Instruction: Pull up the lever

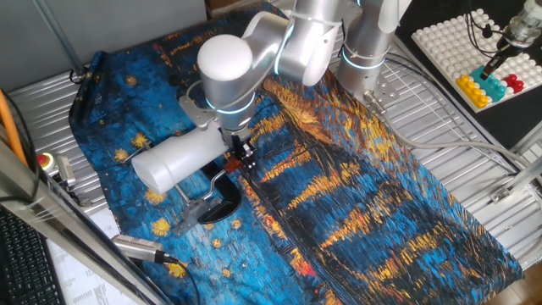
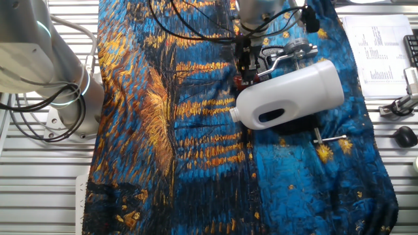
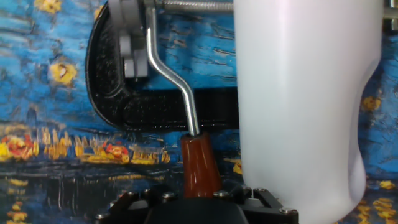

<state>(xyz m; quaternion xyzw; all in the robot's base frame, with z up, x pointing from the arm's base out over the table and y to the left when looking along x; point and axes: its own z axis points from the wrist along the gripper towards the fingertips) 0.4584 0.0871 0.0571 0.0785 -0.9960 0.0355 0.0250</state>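
Note:
The lever is a slim silver arm (image 3: 180,87) ending in a dark-red knob (image 3: 199,165). It rises from a grey hub on a black base (image 3: 109,74). In the hand view the knob runs straight into my gripper's black body (image 3: 199,211) at the bottom edge, and the fingertips are hidden. In one fixed view my gripper (image 1: 241,158) sits on the knob (image 1: 230,167), beside the big white cylinder (image 1: 182,157). In the other fixed view the gripper (image 2: 244,65) is partly open around the knob (image 2: 240,79), with the silver arm (image 2: 277,59) behind it.
The white cylinder (image 3: 298,106) lies on its side right next to the lever, on the black base (image 1: 222,205). A silver rod with a cable (image 1: 140,247) lies near the cloth's front edge. A white tray with coloured pieces (image 1: 474,51) stands at the far right.

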